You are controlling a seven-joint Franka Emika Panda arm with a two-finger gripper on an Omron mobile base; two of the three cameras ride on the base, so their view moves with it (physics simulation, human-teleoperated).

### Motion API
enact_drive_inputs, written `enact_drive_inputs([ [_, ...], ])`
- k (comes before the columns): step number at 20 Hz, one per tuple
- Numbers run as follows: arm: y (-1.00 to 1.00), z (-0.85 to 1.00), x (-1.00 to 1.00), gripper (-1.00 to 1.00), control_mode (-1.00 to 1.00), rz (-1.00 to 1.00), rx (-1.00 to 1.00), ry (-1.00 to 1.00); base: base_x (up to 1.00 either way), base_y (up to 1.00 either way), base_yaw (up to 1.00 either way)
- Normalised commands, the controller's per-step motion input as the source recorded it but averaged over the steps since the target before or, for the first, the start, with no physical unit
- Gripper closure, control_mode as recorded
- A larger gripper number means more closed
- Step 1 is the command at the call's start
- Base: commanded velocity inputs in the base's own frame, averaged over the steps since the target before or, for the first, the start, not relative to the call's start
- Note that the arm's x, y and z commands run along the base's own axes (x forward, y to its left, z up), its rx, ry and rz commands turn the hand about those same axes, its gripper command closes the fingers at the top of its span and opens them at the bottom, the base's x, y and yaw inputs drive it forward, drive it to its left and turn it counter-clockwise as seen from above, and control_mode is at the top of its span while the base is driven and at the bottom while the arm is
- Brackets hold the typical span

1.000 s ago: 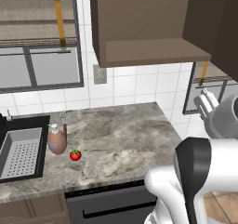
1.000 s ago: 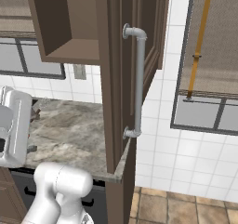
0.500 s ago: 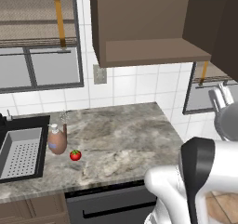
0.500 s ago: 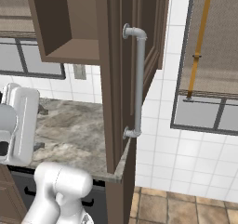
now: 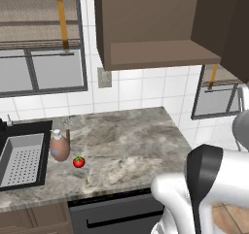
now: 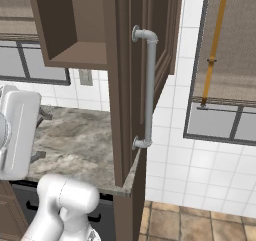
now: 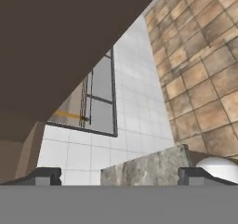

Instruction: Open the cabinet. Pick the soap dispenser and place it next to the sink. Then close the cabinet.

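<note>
Jaws spread wide; rounded brown soap dispenser (image 5: 60, 147) stands on veined marble counter (image 5: 121, 145).

The arm (image 5: 204, 199) is glossy white with rounded, tube-like links, a broad black band curving over one joint, a flat-sided white block at the wrist, and two small dark grey fingertips (image 7: 44, 175)

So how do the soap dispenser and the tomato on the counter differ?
The soap dispenser is a taller brown bottle with a white pump top and pale blue label; the tomato is a small, low, red ball. The dispenser stands nearer the sink, the tomato slightly further out. Both rest on the marbled counter, close together.
</note>
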Motion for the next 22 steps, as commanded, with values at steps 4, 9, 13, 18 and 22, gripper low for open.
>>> enact_drive_inputs([
  [4, -0.08, 0.0, -0.14, -1.0, -1.0, -0.26, 0.01, -0.04, 0.0, 0.0, 0.0],
  [9, -0.06, 0.03, -0.24, -1.0, -1.0, -0.24, 0.05, 0.0, 0.0, 0.0, 0.0],
  [13, -0.1, 0.0, -0.22, -1.0, -1.0, -0.12, 0.02, 0.0, 0.0, 0.0, 0.0],
  [18, -0.06, 0.0, -0.3, -1.0, -1.0, -0.03, 0.0, -0.03, 0.0, 0.0, 0.0],
  [22, -0.05, 0.0, -0.34, -1.0, -1.0, 0.0, 0.01, -0.02, 0.0, 0.0, 0.0],
])
